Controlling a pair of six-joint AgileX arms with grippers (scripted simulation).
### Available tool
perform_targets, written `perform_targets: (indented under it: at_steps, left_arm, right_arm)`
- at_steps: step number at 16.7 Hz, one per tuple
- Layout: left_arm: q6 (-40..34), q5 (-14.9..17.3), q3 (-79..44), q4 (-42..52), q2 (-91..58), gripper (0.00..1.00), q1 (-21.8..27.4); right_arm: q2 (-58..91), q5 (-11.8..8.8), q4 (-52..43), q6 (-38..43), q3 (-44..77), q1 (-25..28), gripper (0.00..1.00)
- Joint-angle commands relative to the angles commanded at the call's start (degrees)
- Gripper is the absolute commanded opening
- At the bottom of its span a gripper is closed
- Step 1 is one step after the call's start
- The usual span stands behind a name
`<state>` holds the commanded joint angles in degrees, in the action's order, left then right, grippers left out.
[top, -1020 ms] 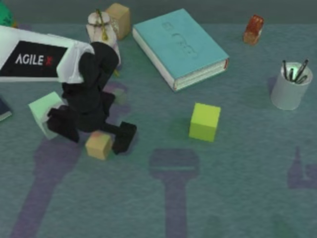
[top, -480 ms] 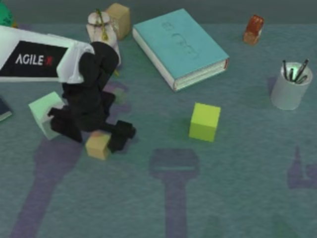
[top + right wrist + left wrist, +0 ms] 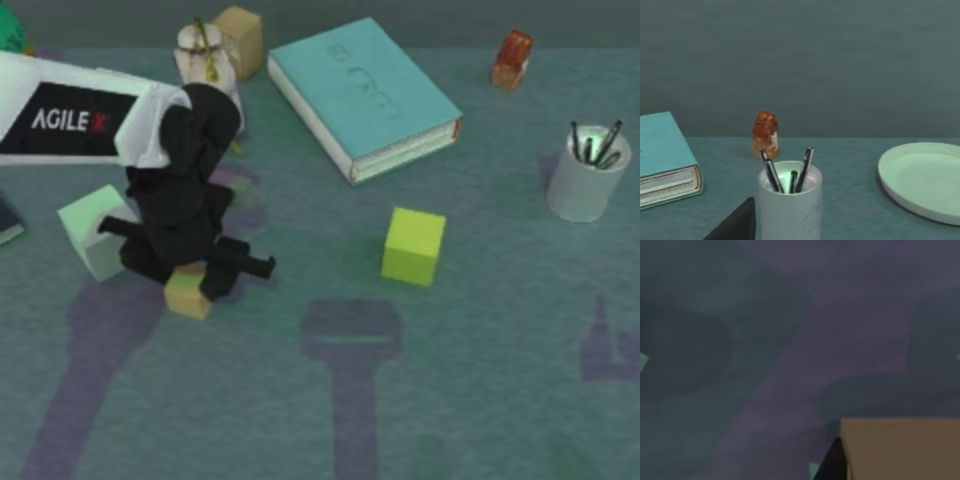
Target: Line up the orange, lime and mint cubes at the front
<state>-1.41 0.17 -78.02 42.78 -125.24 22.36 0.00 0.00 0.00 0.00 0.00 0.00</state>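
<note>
From above, the left gripper (image 3: 193, 272) has its fingers closed around the orange cube (image 3: 188, 294) at the surface's left, just beside the mint cube (image 3: 92, 228); an off-centre grip could let it slip. The lime cube (image 3: 413, 245) sits well apart. Left wrist view: the orange cube (image 3: 900, 449) fills one corner. Right wrist view: a pen cup (image 3: 790, 206) among other things; right fingers cannot be judged.

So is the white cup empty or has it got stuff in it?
Not empty. The white cup stands upright with dark pens sticking out of its top.
</note>
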Motion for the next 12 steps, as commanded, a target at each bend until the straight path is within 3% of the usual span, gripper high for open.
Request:
perform_targets:
  at_steps: [7,12]
  left_arm:
    - [0.06,-0.07,-0.93,1.06,2.25,0.0,-0.09]
    - [-0.09,-0.13,-5.47,9.33,5.51,0.0,-0.73]
  right_arm:
    - [0.0,0.0,0.0,0.0,0.0,0.0,1.0]
    - [0.0,0.0,0.0,0.0,0.0,0.0,1.0]
